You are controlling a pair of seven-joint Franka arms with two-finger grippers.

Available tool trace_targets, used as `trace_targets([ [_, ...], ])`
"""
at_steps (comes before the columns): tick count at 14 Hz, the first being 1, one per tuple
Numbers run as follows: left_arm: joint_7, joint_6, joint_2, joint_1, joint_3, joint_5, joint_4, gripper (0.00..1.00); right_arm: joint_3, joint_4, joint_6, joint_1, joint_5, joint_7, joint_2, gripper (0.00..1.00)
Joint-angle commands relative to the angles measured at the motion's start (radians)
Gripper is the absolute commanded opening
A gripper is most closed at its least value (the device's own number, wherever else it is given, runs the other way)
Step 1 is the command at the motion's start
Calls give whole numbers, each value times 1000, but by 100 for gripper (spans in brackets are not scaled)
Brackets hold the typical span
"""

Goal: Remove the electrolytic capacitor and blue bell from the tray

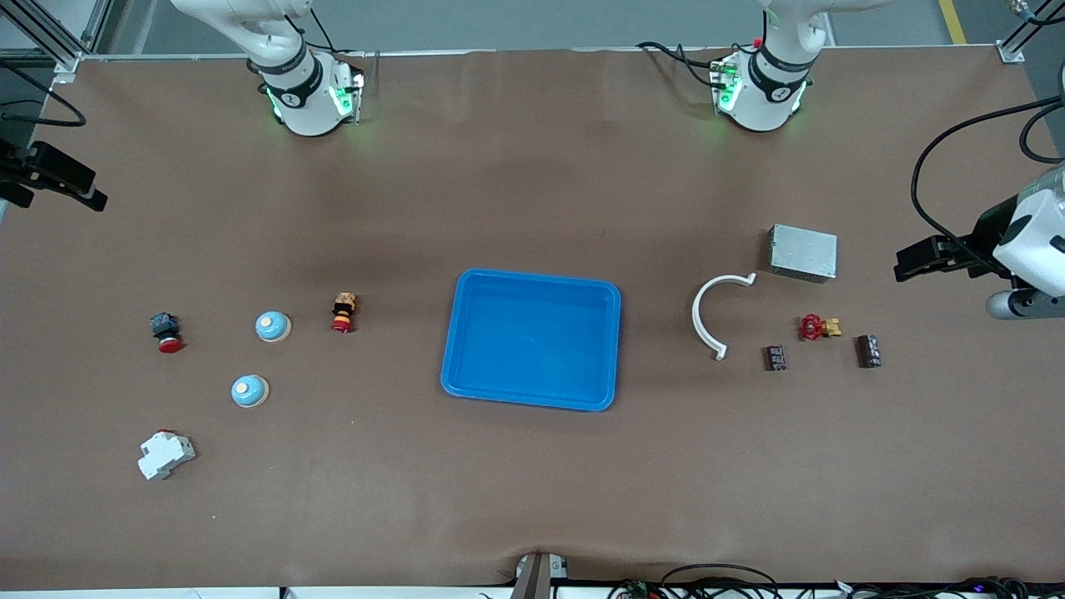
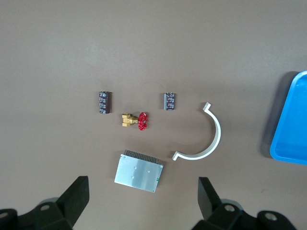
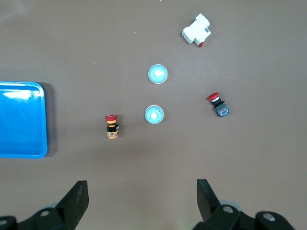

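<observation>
A brown tabletop [image 1: 532, 482] carries a blue tray [image 1: 532, 339] at its middle, with nothing in it. Toward the left arm's end lie two dark capacitors: one capacitor [image 1: 775, 358] just beside the end of a white curved clip [image 1: 707, 320], the other capacitor [image 1: 869, 351] closer to the table's end, with a red-handled brass valve [image 1: 818, 327] between them and a little farther from the front camera. A grey metal box [image 1: 803, 253] sits farther from the camera than the valve. Toward the right arm's end sit two pale blue bells: one bell [image 1: 272, 326] beside a red and orange push button [image 1: 343, 312], the second bell [image 1: 250, 391] nearer the camera. A black switch with a red cap [image 1: 165, 331] lies closer to that end of the table, and a white breaker [image 1: 165, 454] lies nearest the camera. The left gripper [image 2: 143, 199] hangs high over the capacitor group, its fingers wide apart and holding nothing. The right gripper [image 3: 142, 199] hangs high over the bell group, fingers likewise spread and empty.
</observation>
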Motion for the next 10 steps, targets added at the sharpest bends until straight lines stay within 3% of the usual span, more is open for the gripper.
trace_targets([
  [1,-10,-9,-12,-7,2,4,4,100,-1,2,7,-5,15,10,1,100],
  [10,30,4,-19,52,11,-9,38,100,-2,2,18,-5,-30,-3,1,100],
])
